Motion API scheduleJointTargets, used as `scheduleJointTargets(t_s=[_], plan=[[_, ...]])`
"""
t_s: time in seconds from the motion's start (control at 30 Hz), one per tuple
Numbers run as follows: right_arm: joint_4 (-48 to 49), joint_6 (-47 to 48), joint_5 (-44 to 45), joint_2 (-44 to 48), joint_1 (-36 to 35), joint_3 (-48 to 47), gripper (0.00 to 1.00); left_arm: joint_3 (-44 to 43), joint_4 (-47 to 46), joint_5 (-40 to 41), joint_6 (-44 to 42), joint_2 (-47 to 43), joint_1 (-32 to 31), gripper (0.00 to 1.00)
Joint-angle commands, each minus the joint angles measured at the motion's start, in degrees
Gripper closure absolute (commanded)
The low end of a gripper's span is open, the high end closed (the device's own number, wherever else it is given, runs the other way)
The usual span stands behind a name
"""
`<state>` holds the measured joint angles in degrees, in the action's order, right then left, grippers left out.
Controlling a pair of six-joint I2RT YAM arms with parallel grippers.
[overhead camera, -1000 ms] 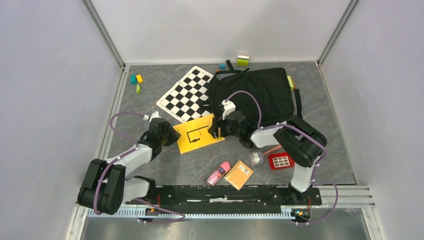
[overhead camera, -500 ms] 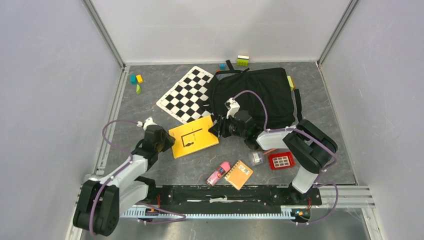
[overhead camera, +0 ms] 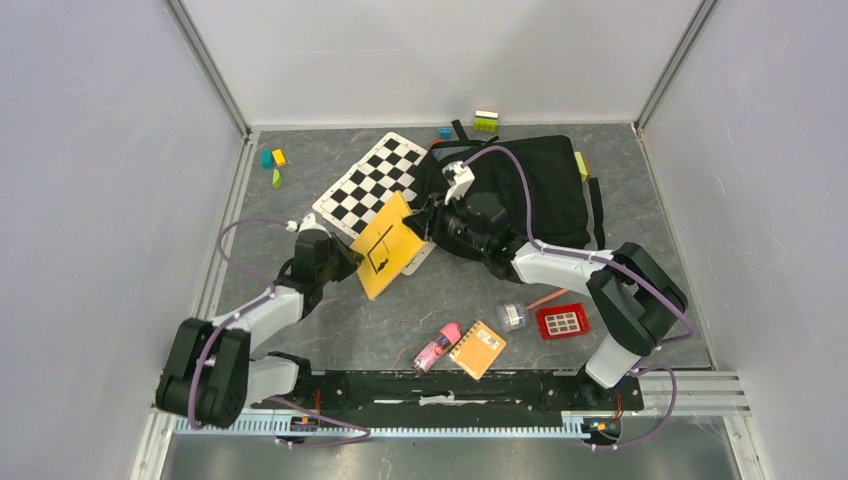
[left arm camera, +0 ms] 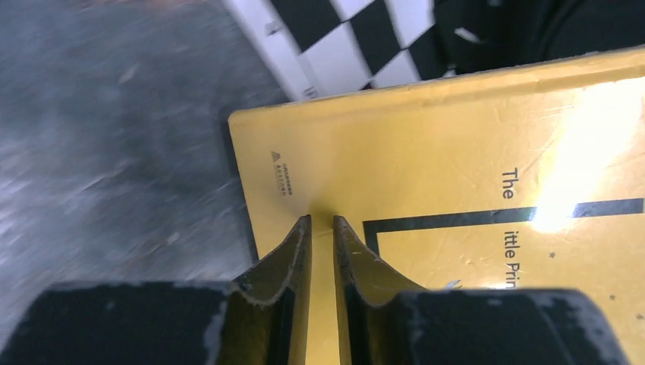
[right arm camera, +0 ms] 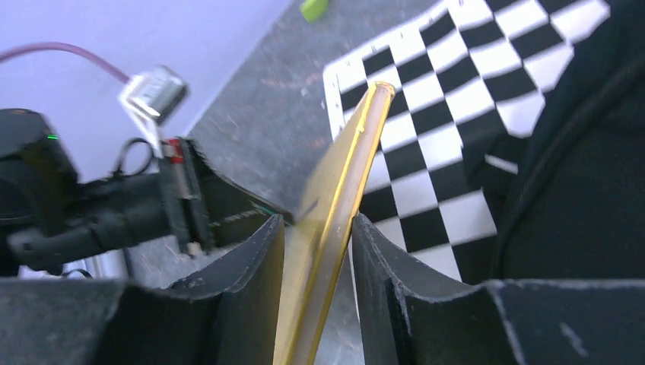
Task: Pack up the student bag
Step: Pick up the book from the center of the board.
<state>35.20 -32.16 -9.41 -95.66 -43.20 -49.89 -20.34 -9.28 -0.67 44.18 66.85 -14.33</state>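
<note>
The student bag (overhead camera: 535,190) is a large black backpack lying flat at the back right; its fabric fills the right of the right wrist view (right arm camera: 586,152). A yellow book (overhead camera: 385,245) stands tilted up on its edge in front of the bag's left side. My right gripper (overhead camera: 425,225) is shut on the book's right edge, with the book edge-on (right arm camera: 357,152) between its jaws (right arm camera: 318,220). My left gripper (overhead camera: 345,262) is shut, its tips (left arm camera: 322,219) resting against the book's yellow cover (left arm camera: 456,152) near its upper left corner.
A chessboard (overhead camera: 365,185) lies behind the book, partly under it and the bag. A pink item (overhead camera: 437,346), an orange notebook (overhead camera: 478,348), a clear tub (overhead camera: 512,316) and a red case (overhead camera: 561,321) lie at the front. Small blocks (overhead camera: 272,160) and a green block (overhead camera: 486,121) sit at the back.
The right gripper has lifted the book's right side, tipping it from flat to steeply tilted. The left gripper drew back, then returned against the book's upper left.
</note>
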Motion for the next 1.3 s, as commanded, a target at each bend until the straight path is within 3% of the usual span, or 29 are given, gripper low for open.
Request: scheduleJointTargets(t_s=[0.0, 0.2, 0.3, 0.47, 0.57, 0.8, 0.97, 1.1, 1.17, 1.27], plan=[[-5.69, 3.07, -7.65, 1.15, -3.95, -4.35, 0.58, -5.57, -12.95, -16.29, 3.97, 9.40, -3.91, 0.79], [-11.99, 7.24, -0.53, 1.52, -1.01, -3.63, 0.54, -11.04, -17.98, -17.34, 4.85, 21.39, -6.37, 0.81], [-14.49, 10.32, 1.28, 2.66, 1.15, -2.68, 0.44, -11.76, -18.16, -16.62, 4.38, 25.06, -6.41, 0.81], [-19.29, 13.81, 1.78, 4.68, 6.31, -2.11, 0.17, -11.62, -17.73, -16.78, 4.34, 29.36, -6.40, 0.81], [-20.24, 15.67, -0.16, 5.22, 9.98, -1.21, 0.08, -10.71, -20.13, -17.48, 5.56, 31.23, -6.41, 0.81], [-18.75, 15.61, -11.30, 1.87, 17.66, -0.70, 0.08, -10.26, -22.03, -18.63, 6.45, 33.03, -6.41, 0.82], [-13.86, 13.54, -19.68, -0.58, 21.04, 0.05, 0.16, -10.07, -21.96, -18.49, 6.33, 33.11, -6.40, 0.82], [-10.89, 11.32, -24.82, -3.02, 21.66, -0.30, 0.31, -9.99, -22.04, -18.68, 6.20, 33.10, -6.39, 0.82], [-9.54, 10.02, -26.58, -3.63, 21.67, -0.47, 0.45, -9.60, -22.03, -18.29, 6.01, 32.38, -6.33, 0.81], [-8.52, 8.62, -27.51, -2.87, 21.67, -0.74, 0.77, -8.81, -21.49, -17.56, 5.36, 30.05, -6.41, 0.75]])
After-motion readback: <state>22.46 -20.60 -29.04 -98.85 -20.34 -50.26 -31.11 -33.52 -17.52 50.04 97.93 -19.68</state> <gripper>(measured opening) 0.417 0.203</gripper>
